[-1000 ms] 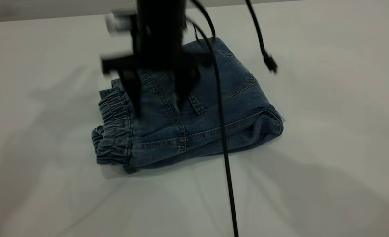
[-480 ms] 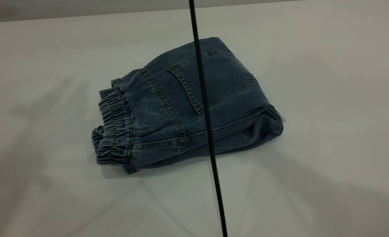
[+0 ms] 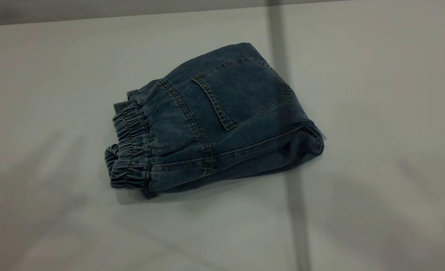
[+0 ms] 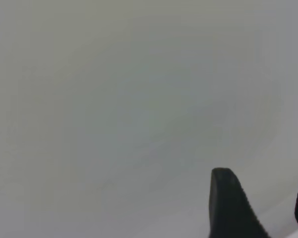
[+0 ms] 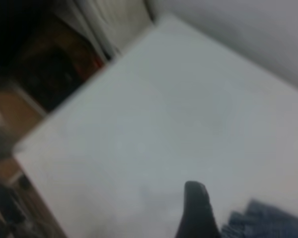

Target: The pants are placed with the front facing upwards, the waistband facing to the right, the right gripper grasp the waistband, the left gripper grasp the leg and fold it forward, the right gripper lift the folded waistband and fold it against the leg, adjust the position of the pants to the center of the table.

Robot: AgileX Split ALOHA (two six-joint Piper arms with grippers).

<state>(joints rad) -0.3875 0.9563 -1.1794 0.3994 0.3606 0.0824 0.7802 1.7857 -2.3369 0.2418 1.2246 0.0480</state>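
Both arms lie outside the exterior view, each wrist view crops its gripper to dark fingertips [image 4: 231, 206], and the pants [image 5: 268, 223] show as a blurred corner.

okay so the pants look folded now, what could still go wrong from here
1. The folded pants have a bulky, rounded fold at the right edge; it might spring open if nudged.
2. The waistband bunches unevenly in layers at the left, so any repositioning grab there might catch only the top layer and undo the fold.
3. The right hand sits away from the denim and could snag it only if it came back.
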